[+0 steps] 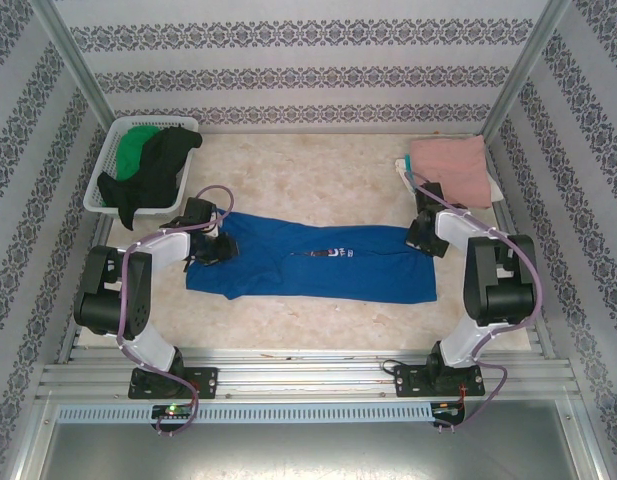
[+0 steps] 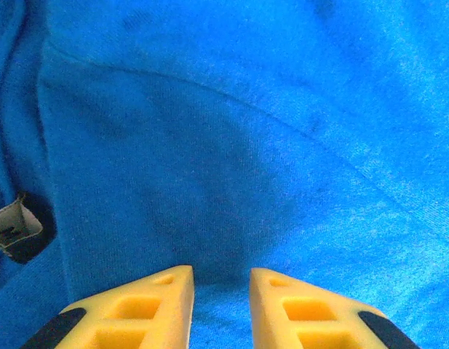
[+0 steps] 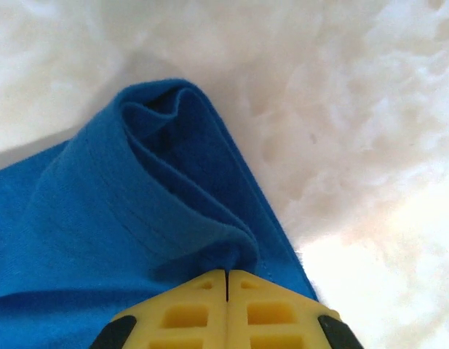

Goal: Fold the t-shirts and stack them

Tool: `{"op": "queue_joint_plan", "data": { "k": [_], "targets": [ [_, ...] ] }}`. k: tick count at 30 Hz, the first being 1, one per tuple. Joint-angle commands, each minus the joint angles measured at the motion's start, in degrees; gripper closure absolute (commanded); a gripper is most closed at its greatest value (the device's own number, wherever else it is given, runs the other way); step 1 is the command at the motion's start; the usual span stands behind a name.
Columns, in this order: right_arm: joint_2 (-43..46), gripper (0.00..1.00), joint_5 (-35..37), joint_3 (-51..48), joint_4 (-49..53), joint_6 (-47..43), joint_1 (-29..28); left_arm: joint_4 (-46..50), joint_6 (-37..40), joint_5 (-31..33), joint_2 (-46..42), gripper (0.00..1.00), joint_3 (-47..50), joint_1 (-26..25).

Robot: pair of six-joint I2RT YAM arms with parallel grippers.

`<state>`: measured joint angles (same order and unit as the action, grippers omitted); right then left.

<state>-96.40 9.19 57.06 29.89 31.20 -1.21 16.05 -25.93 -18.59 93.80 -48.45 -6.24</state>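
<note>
Royal-blue t-shirt (image 1: 318, 268) stretched across table (image 1: 318, 185) centre, 9 to 3 o'clock. Right gripper (image 3: 226, 280) clenched on its 3 o'clock edge. Left gripper (image 2: 220, 280) fingers narrowly apart on 9 o'clock end; grip unclear.

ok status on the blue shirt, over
Right pincer shut on edge of royal-blue cloth t-shirt. Left pincer on same shirt, grip unclear. Salmon-pink folded t-shirt lies beyond, apart.
</note>
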Motion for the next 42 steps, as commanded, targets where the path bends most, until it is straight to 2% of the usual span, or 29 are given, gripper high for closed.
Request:
{"op": "queue_joint_plan", "data": {
  "k": [1,6,17,21,23,24,25,26,30,33,35,38,42],
  "targets": [
    [5.68,0.96,1.9,0.08,2.08,-0.14,0.68,2.74,0.99,1.74,-0.29,0.73,-0.98,0.7],
    [10.54,0.96,2.31,-2.51,3.29,-0.4,0.7,2.59,0.55,1.49,0.11,0.73,-0.88,0.71],
    [8.56,0.97,3.43,-6.07,3.61,-0.81,2.94,2.93,0.69,2.31,0.07,0.73,-0.61,0.77],
    [7.81,0.85,1.04,-4.33,4.75,-1.98,3.28,3.18,0.78,1.97,0.16,0.73,-0.64,0.79],
    [9.17,0.82,1.0,-3.17,6.28,-2.67,3.0,3.79,0.84,1.83,-0.14,0.73,-1.02,0.74],
    [10.65,0.78,1.31,-2.78,6.96,-2.93,2.61,4.58,1.04,1.85,-0.47,0.73,-1.51,0.76],
    [12.65,0.7,1.48,-2.49,7.42,-3.19,2.21,5.51,1.27,1.93,-0.9,0.73,-2.14,0.73],
    [14.32,0.64,1.53,-2.46,7.55,-3.53,1.47,6.46,1.4,2.06,-1.48,0.73,-2.75,0.74],
    [20.12,0.53,0.3,-2.89,4.19,-3.29,-5.35,10.13,2.0,3.6,-5.55,0.72,-4.97,0.4],
    [17.06,0.46,-0.68,-3.1,0.13,-2.09,-11.25,11.84,2.29,5.3,-7.88,0.7,-6.6,-0.68],
    [12.5,0.44,-2.13,-2.39,-1.02,-1.14,-12.91,10.62,1.89,5.12,-7.57,0.69,-6.92,-2.32],
    [6.52,0.43,-1.15,-1.2,-0.97,0.49,-15.33,7.27,0.88,2.95,-2.45,0.68,-8.27,-4.98],
    [2.71,0.43,-1.33,-1.84,-2.32,2.32,-18.68,1.41,-1.41,-0.43,7.2,0.71,-10.87,-5.15]
  ]
}}
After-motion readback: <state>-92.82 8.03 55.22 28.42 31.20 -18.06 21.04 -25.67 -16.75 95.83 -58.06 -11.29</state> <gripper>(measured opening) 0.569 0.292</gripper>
